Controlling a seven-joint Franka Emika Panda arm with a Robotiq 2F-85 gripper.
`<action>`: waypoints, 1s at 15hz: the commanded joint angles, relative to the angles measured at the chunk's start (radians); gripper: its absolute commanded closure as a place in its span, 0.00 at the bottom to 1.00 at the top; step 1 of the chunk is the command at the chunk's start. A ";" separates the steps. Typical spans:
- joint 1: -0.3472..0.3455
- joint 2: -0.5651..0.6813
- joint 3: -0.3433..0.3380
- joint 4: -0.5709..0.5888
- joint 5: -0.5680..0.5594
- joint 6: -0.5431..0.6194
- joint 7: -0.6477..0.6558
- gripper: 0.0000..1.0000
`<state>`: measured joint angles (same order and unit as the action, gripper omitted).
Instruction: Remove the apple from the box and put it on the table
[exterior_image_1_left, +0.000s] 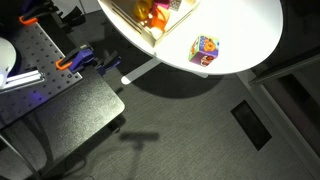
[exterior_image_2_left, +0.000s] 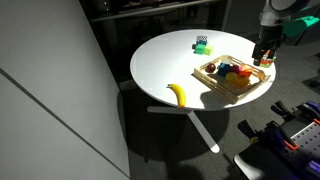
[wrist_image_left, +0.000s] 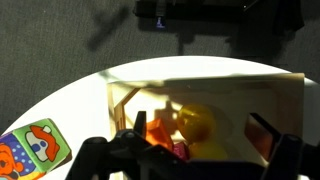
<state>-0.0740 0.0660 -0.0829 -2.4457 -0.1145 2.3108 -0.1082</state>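
the gripper (wrist_image_left: 200, 168) fills the bottom of the wrist view, its two dark fingers (wrist_image_left: 118, 152) spread wide apart. past them yellow things sit inside the box (wrist_image_left: 288, 98), among orange-red pieces (these lie partly in shadow, so their shapes are hard to tell). the multicoloured cube (wrist_image_left: 30, 150) rests on the table (wrist_image_left: 80, 100), just outside the box's pale wall. in an exterior view the gripper (exterior_image_2_left: 265, 57) hangs over one end of the box (exterior_image_2_left: 232, 88), and a banana (exterior_image_2_left: 178, 95) lies near the table's edge, apart from the box.
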 joint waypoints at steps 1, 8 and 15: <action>0.009 0.065 0.010 0.015 -0.006 0.068 0.046 0.00; 0.023 0.189 0.008 0.038 -0.010 0.210 0.084 0.00; 0.029 0.287 0.008 0.077 -0.003 0.246 0.081 0.00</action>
<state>-0.0509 0.3127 -0.0738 -2.4025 -0.1145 2.5489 -0.0460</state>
